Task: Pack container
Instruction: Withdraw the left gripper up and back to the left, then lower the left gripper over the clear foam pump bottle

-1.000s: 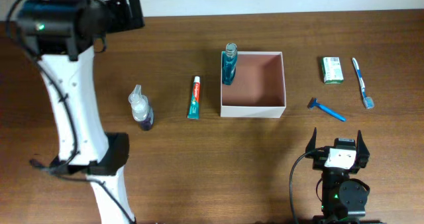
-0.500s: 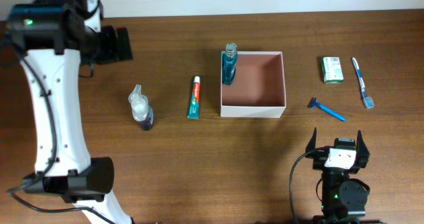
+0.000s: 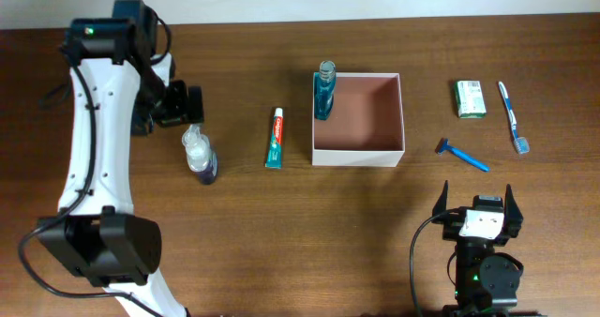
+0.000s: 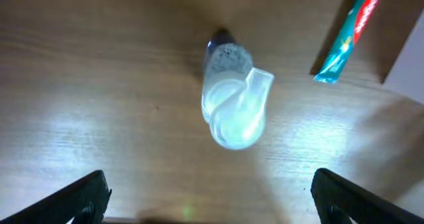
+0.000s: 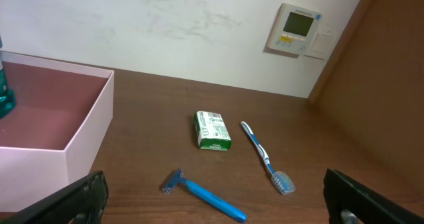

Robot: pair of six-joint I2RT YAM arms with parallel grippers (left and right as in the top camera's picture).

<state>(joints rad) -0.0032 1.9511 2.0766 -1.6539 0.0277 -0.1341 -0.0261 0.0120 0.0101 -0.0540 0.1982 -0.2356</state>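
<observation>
The container (image 3: 358,154), a white-walled square box with a reddish-brown inside, stands mid-table; its wall also shows in the right wrist view (image 5: 86,128). A blue bottle (image 3: 323,92) stands upright in its far left corner. My left gripper (image 3: 181,103) hangs open just behind a clear spray bottle (image 3: 199,154). In the left wrist view that spray bottle (image 4: 232,98) stands ahead of the open gripper (image 4: 212,204), with a toothpaste tube (image 4: 348,35) to its right. My right gripper (image 3: 474,197) rests open at the front edge, empty (image 5: 218,204).
The toothpaste tube (image 3: 275,138) lies left of the container. To the right lie a blue razor (image 3: 461,154), a green-and-white packet (image 3: 471,98) and a toothbrush (image 3: 511,117). The right wrist view shows the razor (image 5: 205,194), packet (image 5: 212,130) and toothbrush (image 5: 265,158).
My left arm has swung from the table's far left back edge forward, bringing its open gripper over the spray bottle. The right arm has not moved.
</observation>
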